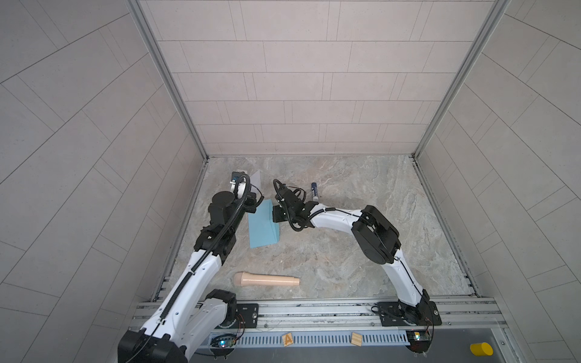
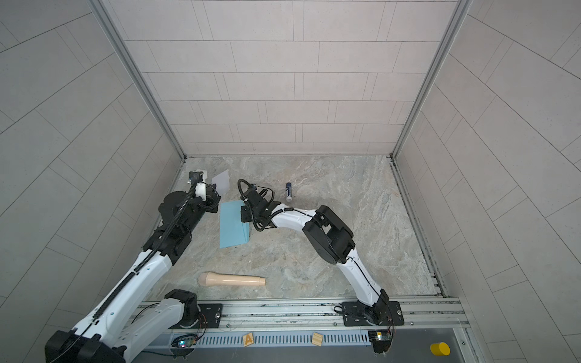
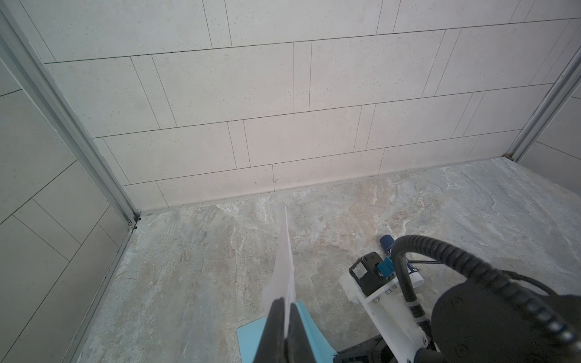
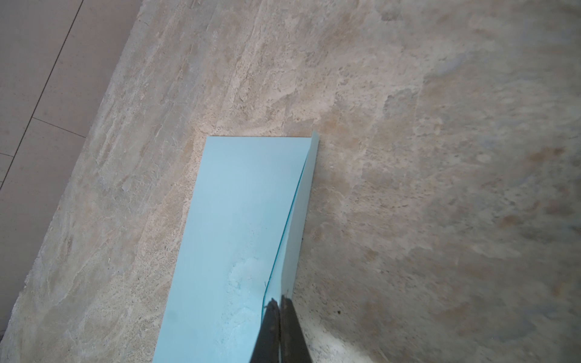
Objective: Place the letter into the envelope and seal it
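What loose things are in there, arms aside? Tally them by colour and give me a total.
Light blue: 1, the envelope
White: 1, the letter
Blue and white: 1, the stick
Beige: 1, the microphone-shaped piece
Wood: 2, the A block and the plain block
Yellow: 1, the cylinder
Total: 7

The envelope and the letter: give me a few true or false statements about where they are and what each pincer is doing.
1. The left pincer is shut on the letter. True.
2. The letter is inside the envelope. False: it is held on edge outside the envelope, in the left pincer.
3. The right pincer pinches the envelope's flap. True.
4. The glue stick lies on the envelope. False: it lies on the table, apart from the envelope.
5. The beige toy microphone lies nearer the arms' bases than the envelope does. True.
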Tool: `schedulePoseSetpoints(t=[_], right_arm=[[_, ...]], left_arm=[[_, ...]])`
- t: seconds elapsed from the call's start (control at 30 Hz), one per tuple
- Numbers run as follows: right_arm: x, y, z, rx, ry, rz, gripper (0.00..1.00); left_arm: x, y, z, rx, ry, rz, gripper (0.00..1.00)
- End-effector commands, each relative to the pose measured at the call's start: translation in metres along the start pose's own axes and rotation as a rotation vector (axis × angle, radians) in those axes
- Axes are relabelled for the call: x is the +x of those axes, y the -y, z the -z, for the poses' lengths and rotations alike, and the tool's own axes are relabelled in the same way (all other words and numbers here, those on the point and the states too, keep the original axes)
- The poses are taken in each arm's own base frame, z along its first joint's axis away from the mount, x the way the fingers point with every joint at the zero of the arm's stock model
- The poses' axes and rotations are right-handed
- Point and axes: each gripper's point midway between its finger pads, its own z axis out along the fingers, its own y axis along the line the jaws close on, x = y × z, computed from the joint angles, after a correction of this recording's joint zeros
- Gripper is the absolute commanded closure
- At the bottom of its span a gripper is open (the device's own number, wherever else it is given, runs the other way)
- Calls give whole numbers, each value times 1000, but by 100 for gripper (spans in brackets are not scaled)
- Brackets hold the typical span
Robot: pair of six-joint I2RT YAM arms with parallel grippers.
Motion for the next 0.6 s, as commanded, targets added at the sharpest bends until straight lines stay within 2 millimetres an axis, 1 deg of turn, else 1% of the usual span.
schedulePoseSetpoints(t=[0.0,0.13,0.3,0.37,0.43,0.57], right_arm=[[-28,-3,27,-24,60,-26,100],[-48,-3,54,-49,109,-38,100],[-74,-4,97,-92,168,-39,100],[-82,-2,115,-100,191,-32,100],[-87,2,133,-104,213,-30,100],[-89,15,162,-111,233,-40,100]], left_arm=[[-7,-2,3,-4,24,12,100],[-6,-3,2,-6,23,12,100],[-7,-3,3,-6,27,13,100],[-7,-3,3,-4,27,13,100],[-7,-3,3,-4,28,13,100],[-7,-2,2,1,28,15,100]])
